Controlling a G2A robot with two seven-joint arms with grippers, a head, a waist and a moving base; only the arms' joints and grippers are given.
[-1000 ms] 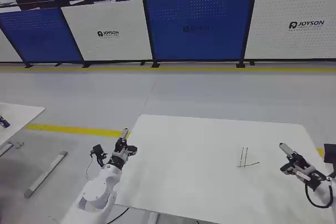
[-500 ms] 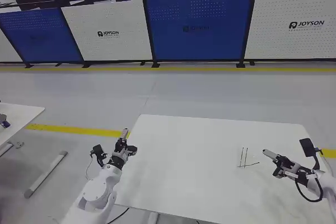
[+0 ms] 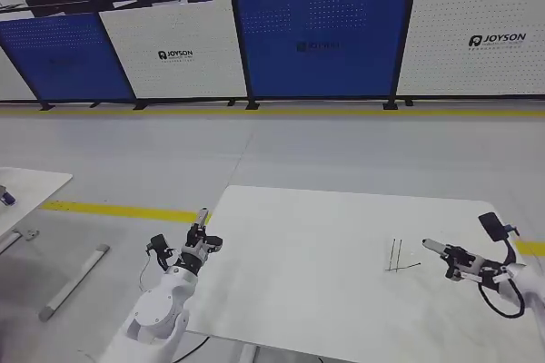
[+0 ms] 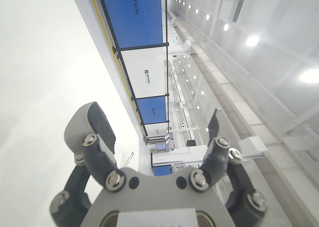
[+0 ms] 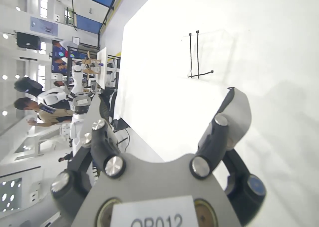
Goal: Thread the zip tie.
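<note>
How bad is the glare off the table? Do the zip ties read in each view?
Top view: even light, zip ties dark against the table. Right wrist view: table washed bright, ties clear beside faint shadows. Left wrist view: strong glare, ties only thin lines far off.

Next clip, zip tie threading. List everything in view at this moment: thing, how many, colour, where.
Zip ties: three, black, on the table's right part; two lie side by side, the third lies across their near ends.
Table: one, white, in front of the robot.
Second table: one, white, off to the left.
Bar: one, grey, on the floor left of the table.
Floor lines: two, yellow, one running behind the table, one along the panels.
Panels: several, blue and white, along the back.
Left gripper: fingers open, empty, at the table's left edge.
Right gripper: fingers open, empty, just right of the zip ties.
</note>
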